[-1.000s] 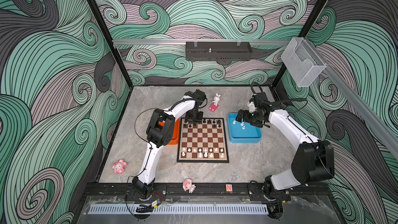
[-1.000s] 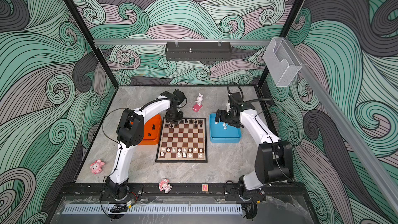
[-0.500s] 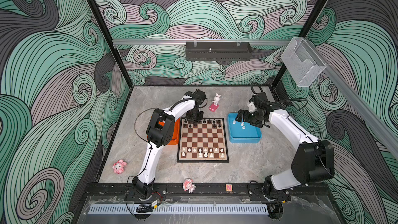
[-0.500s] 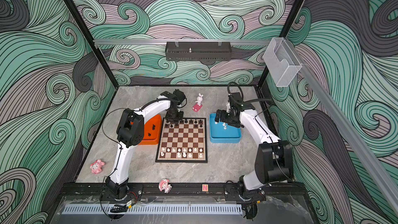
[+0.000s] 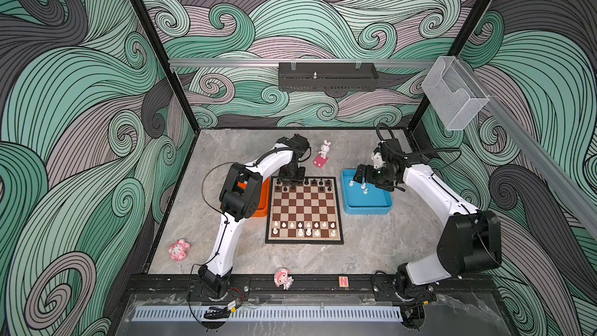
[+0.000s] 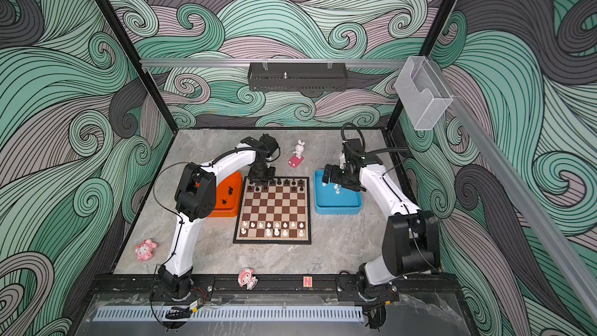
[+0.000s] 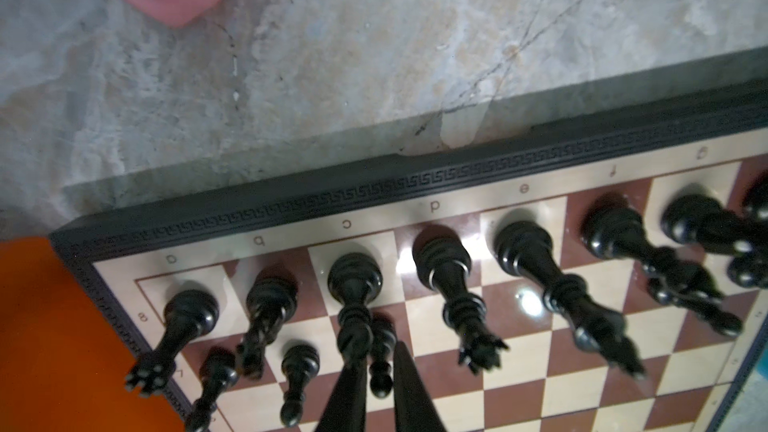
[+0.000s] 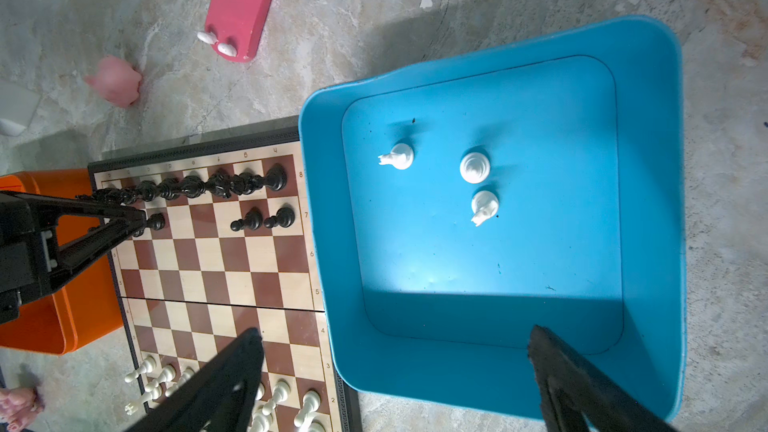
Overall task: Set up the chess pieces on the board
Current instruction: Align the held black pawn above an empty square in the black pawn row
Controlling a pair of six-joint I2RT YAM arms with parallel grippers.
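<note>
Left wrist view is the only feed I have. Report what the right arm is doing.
Observer: The right gripper hangs above the blue tray, fingers wide apart, holding nothing.
Operator: Count what's in that tray.
Observer: Three white pieces on its floor, none touching another.
Operator: Now check the orange tray.
Observer: In a top view the orange tray holds a few black pieces.

Bright, even light; wrist views perhaps slightly blurred.
</note>
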